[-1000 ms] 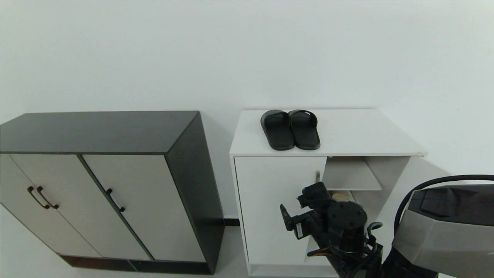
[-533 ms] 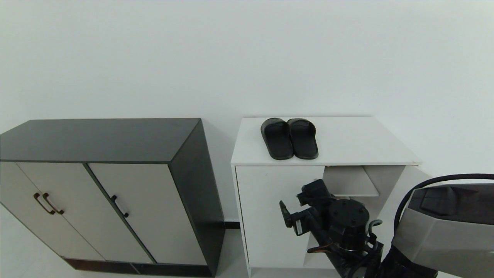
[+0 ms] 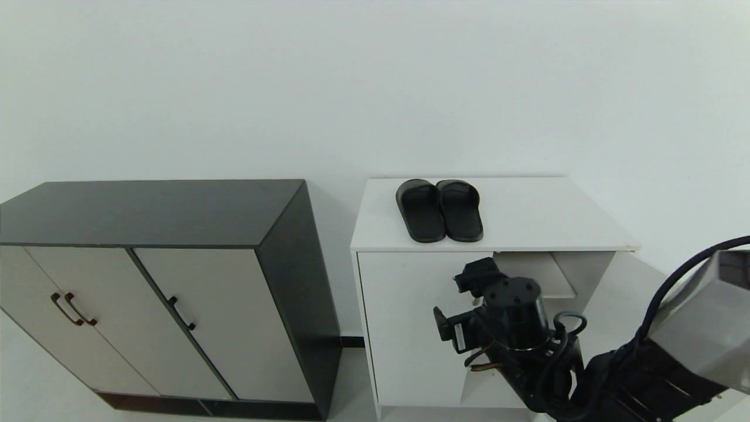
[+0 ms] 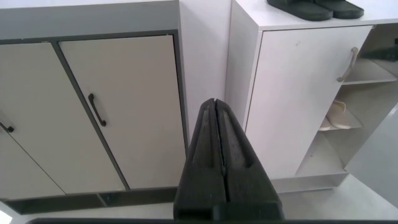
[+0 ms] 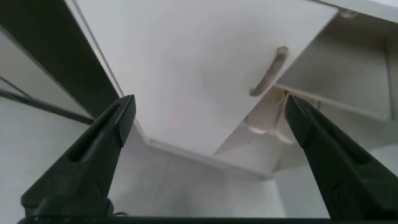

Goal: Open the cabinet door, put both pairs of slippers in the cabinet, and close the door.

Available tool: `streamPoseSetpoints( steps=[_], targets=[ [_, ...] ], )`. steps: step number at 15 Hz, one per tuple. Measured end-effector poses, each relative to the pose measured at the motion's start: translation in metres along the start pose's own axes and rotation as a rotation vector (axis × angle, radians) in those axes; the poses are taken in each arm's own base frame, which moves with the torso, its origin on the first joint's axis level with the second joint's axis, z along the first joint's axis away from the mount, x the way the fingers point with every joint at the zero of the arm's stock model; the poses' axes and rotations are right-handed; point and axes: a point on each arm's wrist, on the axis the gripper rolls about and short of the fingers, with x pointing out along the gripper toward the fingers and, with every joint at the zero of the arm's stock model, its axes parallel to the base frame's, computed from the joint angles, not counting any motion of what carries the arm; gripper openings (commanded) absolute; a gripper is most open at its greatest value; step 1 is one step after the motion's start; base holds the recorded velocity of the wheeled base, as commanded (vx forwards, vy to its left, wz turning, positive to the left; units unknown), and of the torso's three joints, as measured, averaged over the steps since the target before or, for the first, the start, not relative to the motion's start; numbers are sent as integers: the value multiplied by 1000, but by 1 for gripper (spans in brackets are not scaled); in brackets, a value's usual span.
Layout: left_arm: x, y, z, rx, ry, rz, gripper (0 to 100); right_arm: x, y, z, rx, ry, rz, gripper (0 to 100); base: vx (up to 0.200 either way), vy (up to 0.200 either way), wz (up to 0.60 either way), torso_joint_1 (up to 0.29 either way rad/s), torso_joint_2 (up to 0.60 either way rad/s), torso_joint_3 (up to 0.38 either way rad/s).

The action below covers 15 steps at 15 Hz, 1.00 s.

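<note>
Nearest, left gripper (image 4: 214, 106) clamped shut, well back from the white cabinet (image 3: 527, 217). Right gripper (image 5: 205, 106) spread wide, risen since half a second ago, facing the closed door (image 3: 410, 316) and its handle (image 5: 268, 70). Beyond, pale slippers (image 4: 339, 115) inside the open half; black slippers (image 3: 439, 210) unmoved on top.

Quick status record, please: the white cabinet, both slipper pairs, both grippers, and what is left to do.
white cabinet: handled door shut; the side beside it open, shelves showing
black slippers: side by side on the cabinet top, not yet inside
beige slippers: on a shelf inside the open side
right gripper: open, empty, in front of the door handle
left gripper: shut, empty, back from both cabinets
dark cabinet: all three doors shut
left to do: black pair in, door closed
</note>
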Motion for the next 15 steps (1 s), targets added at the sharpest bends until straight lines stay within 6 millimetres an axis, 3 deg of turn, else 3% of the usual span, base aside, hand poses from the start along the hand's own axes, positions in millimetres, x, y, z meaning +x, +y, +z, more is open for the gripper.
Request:
streamPoseSetpoints(
  steps=[3,6,15],
  targets=[
    [0,0,0,0,0,0,0,-6,1,32,142,56,-40,100,0,0,0,0,0,0],
    [0,0,0,0,0,0,0,-11,1,63,230,-5,-81,100,0,0,0,0,0,0],
    [0,0,0,-1,0,0,0,-13,1,71,257,-43,-75,100,200,0,0,3,4,2]
  ],
)
